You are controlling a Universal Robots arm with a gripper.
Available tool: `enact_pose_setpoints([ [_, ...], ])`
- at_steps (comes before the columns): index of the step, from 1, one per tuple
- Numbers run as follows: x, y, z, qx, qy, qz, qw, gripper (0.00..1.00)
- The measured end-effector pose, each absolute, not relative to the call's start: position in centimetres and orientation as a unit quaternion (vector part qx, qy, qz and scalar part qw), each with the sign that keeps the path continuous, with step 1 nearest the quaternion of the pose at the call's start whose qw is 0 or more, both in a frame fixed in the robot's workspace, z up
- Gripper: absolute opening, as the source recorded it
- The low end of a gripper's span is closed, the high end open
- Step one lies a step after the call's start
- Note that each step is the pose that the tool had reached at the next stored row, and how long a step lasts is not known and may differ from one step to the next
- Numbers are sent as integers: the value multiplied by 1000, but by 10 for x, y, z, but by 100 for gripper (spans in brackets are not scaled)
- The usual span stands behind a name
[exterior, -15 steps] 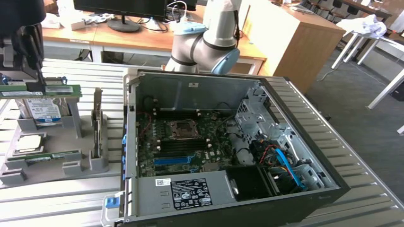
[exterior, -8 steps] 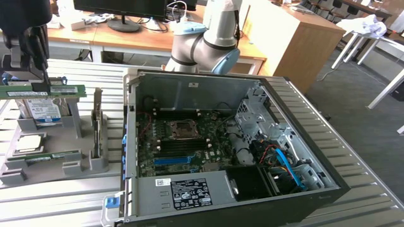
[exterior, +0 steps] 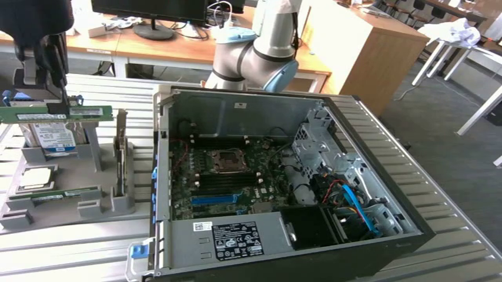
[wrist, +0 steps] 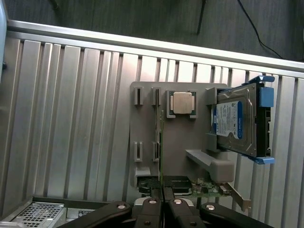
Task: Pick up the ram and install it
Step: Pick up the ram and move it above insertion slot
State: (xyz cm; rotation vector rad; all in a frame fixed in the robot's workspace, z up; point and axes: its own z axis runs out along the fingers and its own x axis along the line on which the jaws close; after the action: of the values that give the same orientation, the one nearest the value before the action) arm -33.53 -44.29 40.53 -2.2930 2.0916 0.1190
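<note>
You have the gripper [exterior: 57, 108] clenched on the ram [exterior: 90, 111], a thin, flat green stick with a white sticker. It is held level just above the grey moulded holder [exterior: 117, 205] and its boxy silver hard drive [exterior: 53, 138].
</note>
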Motion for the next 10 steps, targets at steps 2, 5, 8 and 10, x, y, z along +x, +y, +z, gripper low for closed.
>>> enact_pose_setpoints([
  [2,-333,-443,405,-738,673,38,18,12],
  [5,-330,-443,405,-738,673,38,18,12],
  [8,-327,-443,405,-738,673,38,18,12],
  [10,-324,-443,405,-738,673,38,18,12],
])
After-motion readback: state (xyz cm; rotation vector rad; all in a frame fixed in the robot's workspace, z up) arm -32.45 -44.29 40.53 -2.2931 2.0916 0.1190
